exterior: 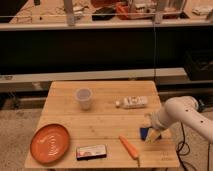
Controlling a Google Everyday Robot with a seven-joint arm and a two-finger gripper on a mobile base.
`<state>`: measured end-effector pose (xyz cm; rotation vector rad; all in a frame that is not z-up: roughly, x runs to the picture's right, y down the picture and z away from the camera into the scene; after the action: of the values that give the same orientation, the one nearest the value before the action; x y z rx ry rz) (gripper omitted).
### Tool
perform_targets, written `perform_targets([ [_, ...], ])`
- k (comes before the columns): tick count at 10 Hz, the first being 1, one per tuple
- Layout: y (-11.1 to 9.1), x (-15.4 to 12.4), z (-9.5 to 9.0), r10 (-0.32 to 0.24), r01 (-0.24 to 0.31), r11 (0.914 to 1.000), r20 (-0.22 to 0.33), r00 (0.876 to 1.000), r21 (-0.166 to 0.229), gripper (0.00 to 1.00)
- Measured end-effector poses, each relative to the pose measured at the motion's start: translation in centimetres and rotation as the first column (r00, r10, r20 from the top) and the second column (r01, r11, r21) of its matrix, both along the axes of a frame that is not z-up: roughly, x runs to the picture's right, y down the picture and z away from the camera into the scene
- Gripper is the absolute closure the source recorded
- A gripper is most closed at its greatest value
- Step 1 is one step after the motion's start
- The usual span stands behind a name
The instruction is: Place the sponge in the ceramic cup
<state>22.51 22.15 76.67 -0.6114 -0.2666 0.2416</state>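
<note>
The ceramic cup (84, 98) stands upright on the far left-middle part of the wooden table (105, 120). The sponge (143, 133), a small dark blue block, lies near the table's right front. My gripper (151, 130) hangs from the white arm (180, 112), which comes in from the right. It is right at the sponge, on its right side, low over the table and open. The sponge rests on the table, about half the table's width from the cup.
An orange plate (50, 143) sits at the front left. A flat dark packet (91, 151) lies at the front middle, with an orange carrot-shaped stick (129, 146) beside it, just left of the sponge. A white bottle (132, 102) lies on its side right of the cup.
</note>
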Motion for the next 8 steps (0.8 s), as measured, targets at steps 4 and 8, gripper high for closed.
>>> perform_targets([
  [4,0.5,0.3,1.3,0.024,-0.024,0.9997,0.007,1.0,0.0,0.2],
  [8,1.4,0.2,2.8,0.035,-0.035,0.9994,0.019,0.999,-0.006,0.2],
])
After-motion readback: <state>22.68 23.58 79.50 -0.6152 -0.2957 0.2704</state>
